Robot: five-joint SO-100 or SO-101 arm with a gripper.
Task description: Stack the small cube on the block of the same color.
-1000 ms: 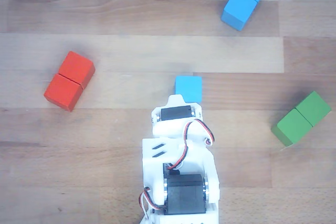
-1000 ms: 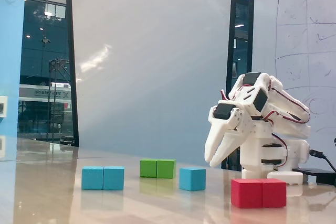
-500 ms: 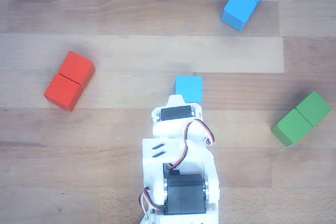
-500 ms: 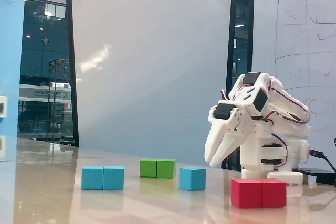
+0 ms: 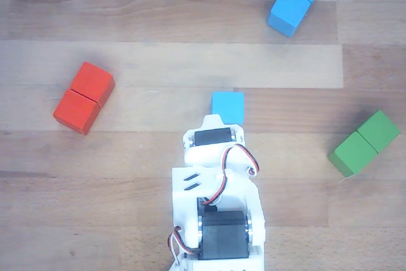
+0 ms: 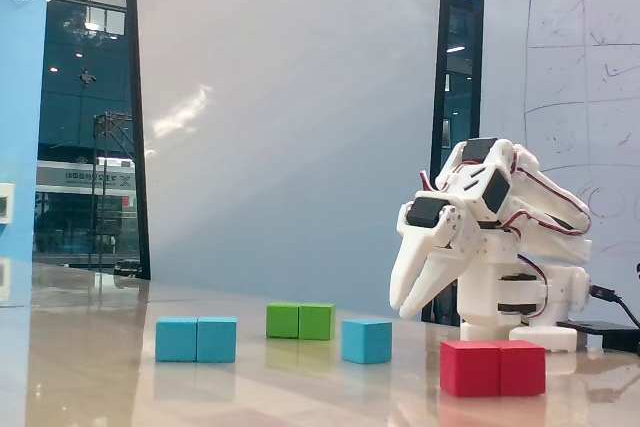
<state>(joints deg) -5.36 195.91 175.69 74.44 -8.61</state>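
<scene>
Nothing has shifted since the earlier frames; arm and blocks sit as before. Gripper [image 6: 402, 306] hangs above the table, tips down, fingers nearly together and holding nothing. Small cube [image 5: 228, 106] lies on the wooden table [image 5: 158, 61] just ahead of the arm's head in the other view, partly overlapped by it. Blue block [image 5: 296, 0] rests well apart, far upper right. Red block [image 5: 84, 98] off to the left, green block [image 5: 364, 143] to the right; neither lies between cube and blue block.
</scene>
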